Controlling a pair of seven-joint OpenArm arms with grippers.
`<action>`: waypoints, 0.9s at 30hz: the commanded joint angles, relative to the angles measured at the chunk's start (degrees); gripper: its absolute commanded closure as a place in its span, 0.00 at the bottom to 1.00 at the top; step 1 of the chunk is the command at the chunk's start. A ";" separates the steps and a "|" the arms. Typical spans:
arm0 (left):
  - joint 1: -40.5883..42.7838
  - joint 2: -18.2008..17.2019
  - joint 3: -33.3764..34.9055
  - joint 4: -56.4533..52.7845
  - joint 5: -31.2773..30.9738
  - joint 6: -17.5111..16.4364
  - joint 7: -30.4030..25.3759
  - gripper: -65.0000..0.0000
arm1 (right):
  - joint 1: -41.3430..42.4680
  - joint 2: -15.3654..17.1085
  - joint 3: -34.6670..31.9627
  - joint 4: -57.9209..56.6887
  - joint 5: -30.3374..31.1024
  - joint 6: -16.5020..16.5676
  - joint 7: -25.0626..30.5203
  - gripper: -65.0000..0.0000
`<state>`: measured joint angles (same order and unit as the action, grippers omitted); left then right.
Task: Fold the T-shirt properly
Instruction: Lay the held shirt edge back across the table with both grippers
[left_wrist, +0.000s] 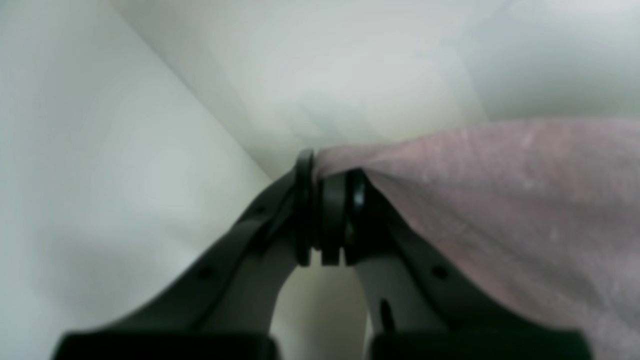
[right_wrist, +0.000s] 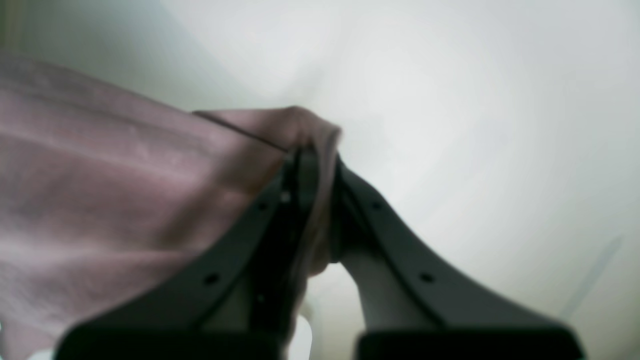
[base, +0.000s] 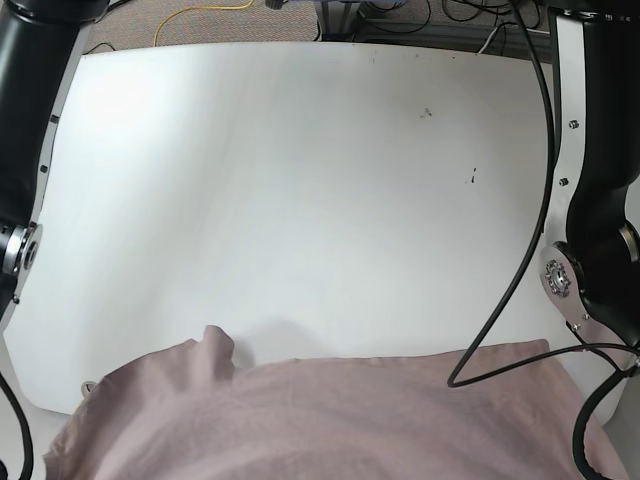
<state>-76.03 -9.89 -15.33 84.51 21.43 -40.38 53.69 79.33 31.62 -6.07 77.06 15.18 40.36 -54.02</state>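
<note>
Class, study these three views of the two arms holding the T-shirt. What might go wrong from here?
1. Each claw, left claw and right claw, pinches only a small bit of the T-shirt, so the cloth may slip out.
2. The T-shirt hangs over the table near edge; it may drag and bunch.

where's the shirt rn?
Base view: the shirt hangs across the table's near edge, pinched on one side by the left claw, on the other by the right claw.
</note>
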 joint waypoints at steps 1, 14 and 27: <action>1.61 -0.26 -0.10 2.04 -0.29 0.38 -1.43 1.00 | -2.71 1.39 0.66 4.83 -0.37 -0.36 -0.71 1.00; 21.92 -3.43 -1.85 13.03 -8.02 0.38 -1.25 1.00 | -34.45 3.07 14.46 24.79 -0.10 -0.36 -4.66 1.00; 51.02 -3.34 -8.80 25.25 -9.87 0.38 1.82 1.00 | -65.13 -5.20 28.44 37.71 -0.10 -0.36 -5.45 1.00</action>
<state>-28.01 -12.60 -22.04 108.05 11.31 -40.73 56.97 17.19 27.11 20.75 112.97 15.33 40.51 -60.62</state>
